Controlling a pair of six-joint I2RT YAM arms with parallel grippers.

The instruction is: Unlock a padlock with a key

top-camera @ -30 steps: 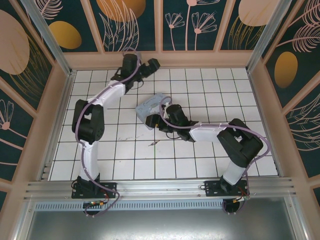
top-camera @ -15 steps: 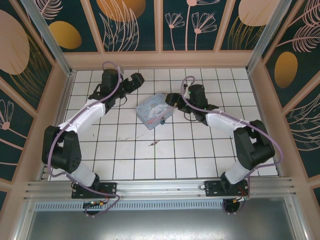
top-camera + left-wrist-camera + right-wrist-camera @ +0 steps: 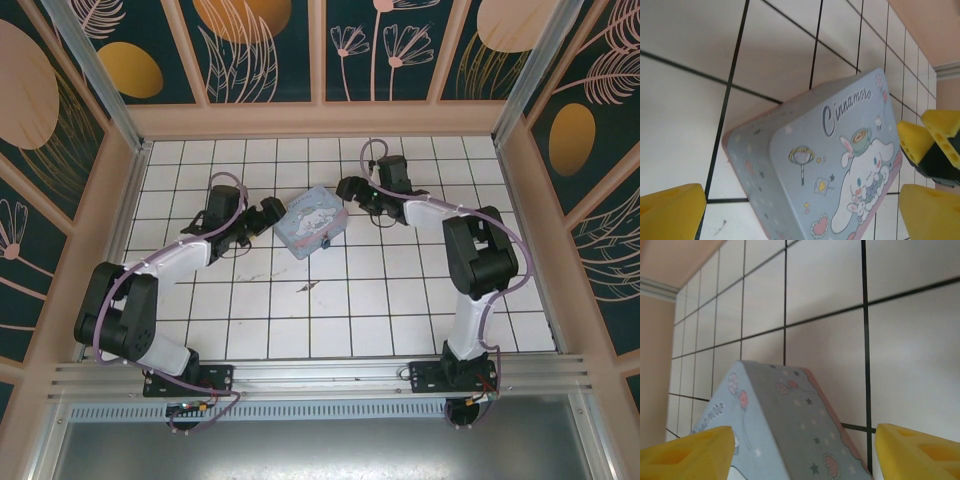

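Top external view: the box (image 3: 310, 220) is flanked by the spread, empty left gripper (image 3: 270, 212) and right gripper (image 3: 346, 190), and the padlock (image 3: 325, 242), seemingly a speck outside both jaws, would move along if the box is shoved.

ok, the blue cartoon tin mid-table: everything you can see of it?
Pale blue tin, rectangular with rounded corners, pink lower rim, seemingly metal. Lid shows "Cinnamoro" script, a white long-eared character, stars, balloons, hearts. It lies flat on the tiled table, skewed to the grid, between the left gripper and right gripper; no contact visible.
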